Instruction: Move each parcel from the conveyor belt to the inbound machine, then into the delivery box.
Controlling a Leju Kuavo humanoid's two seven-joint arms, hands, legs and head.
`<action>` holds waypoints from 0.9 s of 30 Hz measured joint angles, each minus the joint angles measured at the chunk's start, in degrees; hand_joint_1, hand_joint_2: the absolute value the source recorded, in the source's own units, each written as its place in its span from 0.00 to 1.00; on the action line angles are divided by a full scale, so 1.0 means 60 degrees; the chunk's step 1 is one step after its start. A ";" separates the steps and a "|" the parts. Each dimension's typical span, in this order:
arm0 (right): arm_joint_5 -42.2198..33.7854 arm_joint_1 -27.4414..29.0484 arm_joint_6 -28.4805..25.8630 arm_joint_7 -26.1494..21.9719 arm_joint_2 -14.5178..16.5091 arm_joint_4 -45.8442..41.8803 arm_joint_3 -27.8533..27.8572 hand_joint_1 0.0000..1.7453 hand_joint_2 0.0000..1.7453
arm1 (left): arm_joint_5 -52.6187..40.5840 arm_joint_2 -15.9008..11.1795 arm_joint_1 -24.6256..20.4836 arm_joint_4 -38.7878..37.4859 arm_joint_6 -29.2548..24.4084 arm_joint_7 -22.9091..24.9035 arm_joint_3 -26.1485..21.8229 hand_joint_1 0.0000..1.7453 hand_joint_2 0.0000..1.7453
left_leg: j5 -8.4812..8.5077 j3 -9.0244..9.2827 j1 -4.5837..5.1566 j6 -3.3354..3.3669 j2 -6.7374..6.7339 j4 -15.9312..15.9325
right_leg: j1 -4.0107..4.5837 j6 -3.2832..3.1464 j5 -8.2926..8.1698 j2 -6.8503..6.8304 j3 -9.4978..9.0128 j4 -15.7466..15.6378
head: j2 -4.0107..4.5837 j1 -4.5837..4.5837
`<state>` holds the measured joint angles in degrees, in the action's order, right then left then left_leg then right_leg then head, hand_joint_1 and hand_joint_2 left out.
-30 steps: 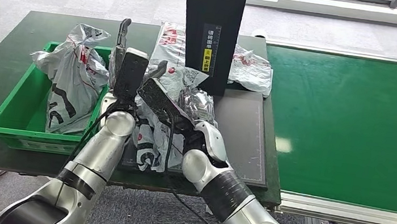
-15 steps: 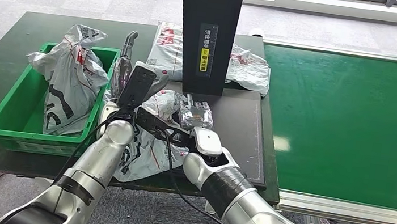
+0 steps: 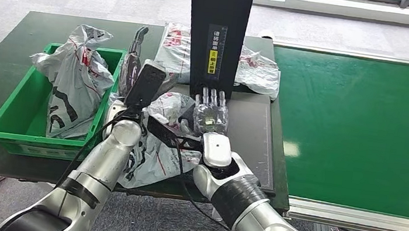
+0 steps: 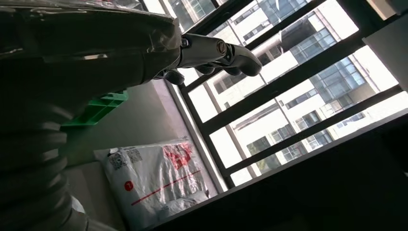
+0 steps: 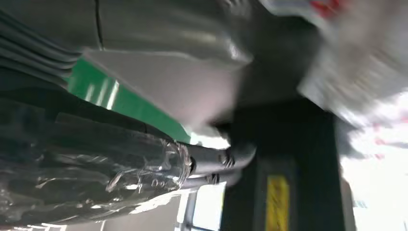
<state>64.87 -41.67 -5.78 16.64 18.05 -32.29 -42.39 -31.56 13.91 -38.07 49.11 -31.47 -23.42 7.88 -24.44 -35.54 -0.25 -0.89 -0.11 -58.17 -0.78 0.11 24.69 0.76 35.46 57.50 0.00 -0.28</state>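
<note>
Head view: inbound machine [image 3: 217, 34] yellow label, writing readable.

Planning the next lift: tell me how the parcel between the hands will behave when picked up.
The parcel is a crumpled plastic mailer draping past the inbound machine's front edge, so it will likely flop and sag. The glossy film probably slips. It looks light for its bulk.

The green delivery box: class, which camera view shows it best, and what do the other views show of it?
The head view: the green delivery box sits whole on the table, a parcel inside. The left wrist view catches a green corner of it. The right wrist view is blurred; its green patch cannot be identified.
</note>
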 joint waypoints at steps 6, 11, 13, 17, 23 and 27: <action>0.1191 0.0852 -0.0587 0.0055 -0.0332 -0.1498 0.0460 0.00 0.00 | -0.0024 0.0069 -0.0185 0.0098 -0.0027 -0.0052 0.0016 0.00 1.00 | 0.0000 -0.0008 0.0007 0.0003 0.0009 -0.0001 | -0.0005 0.0010 -0.0004 -0.0012 0.0002 0.0000 | 0.0000 0.0002; 0.2090 0.1988 -0.1789 -0.0240 -0.0536 -0.4822 0.1405 0.00 0.00 | -0.0014 -0.0099 -0.0147 0.0136 -0.0221 -0.0260 0.0014 0.00 1.00 | -0.0001 -0.0012 0.0003 0.0001 0.0040 0.0001 | 0.0004 0.0002 0.0012 -0.0043 -0.0001 0.0003 | 0.0000 0.0000; 0.2190 0.2460 -0.2451 -0.0465 -0.0590 -0.6227 0.1779 0.00 0.00 | 0.0003 -0.0188 -0.0141 0.0114 -0.0286 -0.0377 0.0009 0.00 1.00 | -0.0002 -0.0013 0.0001 0.0000 0.0043 0.0002 | 0.0003 0.0000 0.0018 -0.0048 -0.0002 0.0003 | 0.0000 0.0000; 0.1990 0.3250 -0.3841 -0.1002 -0.0699 -0.8496 0.2181 0.00 0.00 | -0.0001 -0.0262 -0.0173 -0.0021 -0.0335 -0.0505 -0.0018 0.00 1.00 | -0.0008 -0.0013 0.0002 0.0005 0.0049 0.0002 | -0.0002 0.0002 0.0022 -0.0058 -0.0003 0.0001 | 0.0000 0.0000; 0.1732 0.3835 -0.4770 -0.1332 -0.0791 -1.0271 0.2272 0.00 0.00 | -0.0018 -0.0264 -0.0328 -0.0312 -0.0368 -0.0555 -0.0038 0.00 1.00 | -0.0008 -0.0012 0.0005 0.0009 0.0045 0.0001 | -0.0005 0.0004 0.0019 -0.0057 -0.0005 -0.0002 | 0.0000 -0.0001; 0.1700 0.3977 -0.4781 -0.1363 -0.0829 -1.0744 0.2283 0.00 0.00 | -0.0019 -0.0264 -0.0364 -0.0415 -0.0370 -0.0565 -0.0038 0.00 1.00 | -0.0005 -0.0011 0.0004 0.0008 0.0045 0.0001 | -0.0003 0.0003 0.0016 -0.0056 -0.0005 0.0000 | 0.0000 -0.0001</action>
<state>75.07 -17.81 -34.46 8.46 13.08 -96.76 -28.69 -31.68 12.33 -40.26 46.62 -33.69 -26.81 7.65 -24.47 -35.61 -0.23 -0.84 0.15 -58.16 -0.80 0.13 24.79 0.42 35.43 57.49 0.00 -0.28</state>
